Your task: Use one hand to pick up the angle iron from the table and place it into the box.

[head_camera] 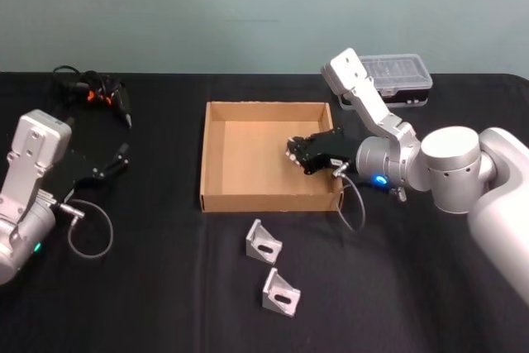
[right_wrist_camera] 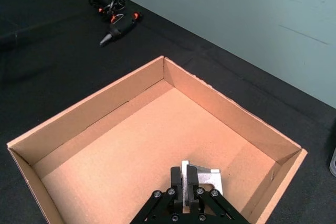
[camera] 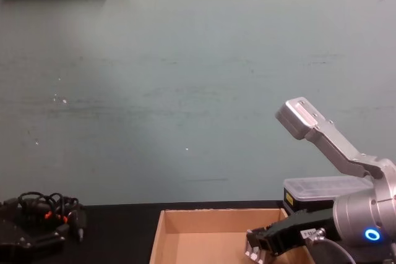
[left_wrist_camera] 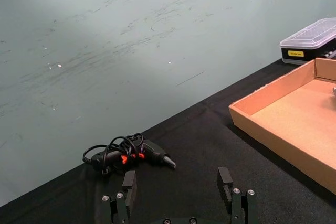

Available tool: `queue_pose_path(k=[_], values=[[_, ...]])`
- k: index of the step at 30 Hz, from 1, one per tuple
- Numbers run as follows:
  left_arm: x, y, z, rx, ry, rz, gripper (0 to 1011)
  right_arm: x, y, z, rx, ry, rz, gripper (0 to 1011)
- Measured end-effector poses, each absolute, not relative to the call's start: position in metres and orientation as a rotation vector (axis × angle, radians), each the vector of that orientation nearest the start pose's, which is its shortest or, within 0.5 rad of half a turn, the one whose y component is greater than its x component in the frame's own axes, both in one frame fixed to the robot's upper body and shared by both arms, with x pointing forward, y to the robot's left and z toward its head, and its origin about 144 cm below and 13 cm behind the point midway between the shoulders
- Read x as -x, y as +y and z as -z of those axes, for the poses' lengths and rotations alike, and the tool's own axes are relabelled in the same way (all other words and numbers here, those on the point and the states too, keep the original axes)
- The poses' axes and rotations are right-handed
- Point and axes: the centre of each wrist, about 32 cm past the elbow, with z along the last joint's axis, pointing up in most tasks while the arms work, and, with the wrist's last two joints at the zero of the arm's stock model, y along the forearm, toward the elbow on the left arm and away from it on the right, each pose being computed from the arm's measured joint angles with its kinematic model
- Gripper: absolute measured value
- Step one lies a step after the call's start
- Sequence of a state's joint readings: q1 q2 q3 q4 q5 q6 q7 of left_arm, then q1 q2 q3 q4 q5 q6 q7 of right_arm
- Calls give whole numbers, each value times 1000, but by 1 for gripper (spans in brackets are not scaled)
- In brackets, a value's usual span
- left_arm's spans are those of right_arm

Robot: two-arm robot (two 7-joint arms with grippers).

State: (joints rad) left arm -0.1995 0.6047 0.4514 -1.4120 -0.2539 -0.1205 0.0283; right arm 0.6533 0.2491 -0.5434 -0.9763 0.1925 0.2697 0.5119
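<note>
Three silver-grey metal angle irons, each a small L-shaped bracket with a slotted face, are in sight: one angle iron [right_wrist_camera: 208,180] is clamped between the closed fingers of the black two-finger right gripper [right_wrist_camera: 184,177], and the other two [head_camera: 263,241] [head_camera: 280,292] lie close together on the flat black table [head_camera: 165,287], just in front of the single shallow tan cardboard box [head_camera: 269,202]. The held bracket hangs inside the box, in its right half, about midway between front and back, and below the rim as the chest view shows it; whether it touches the cardboard floor cannot be told. The silver-grey right arm with its blue-lit ring reaches in over the box's right wall. One plastic case [head_camera: 397,73] with a clear lid and black base stands behind the box's far right corner, apart from it. One black hand tool [head_camera: 99,93] with orange marks and a coiled cable lies at the table's far left. The black left gripper [left_wrist_camera: 177,182] is parked at the left, well apart from the box, its fingers spread wide and holding nothing.
</note>
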Motion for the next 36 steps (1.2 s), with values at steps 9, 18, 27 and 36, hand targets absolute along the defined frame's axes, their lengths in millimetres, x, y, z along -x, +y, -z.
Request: queue_pose_path(k=[9,18,27,36], values=[[-489,310,-1140,-304,-285,-1248,1011,-614,-211,-1186,475,78,791,159],[-489,310,-1140,-305,-285,-1248,1012,-614,-211,-1187,475,75,790,424],[-489,310,-1140,-305,-285,-1248,1011,-614,-211,-1187,475,74,789,731],[-489,310,-1140,-304,-285,-1248,1011,-603,-220,-1189,392,1,826,974]])
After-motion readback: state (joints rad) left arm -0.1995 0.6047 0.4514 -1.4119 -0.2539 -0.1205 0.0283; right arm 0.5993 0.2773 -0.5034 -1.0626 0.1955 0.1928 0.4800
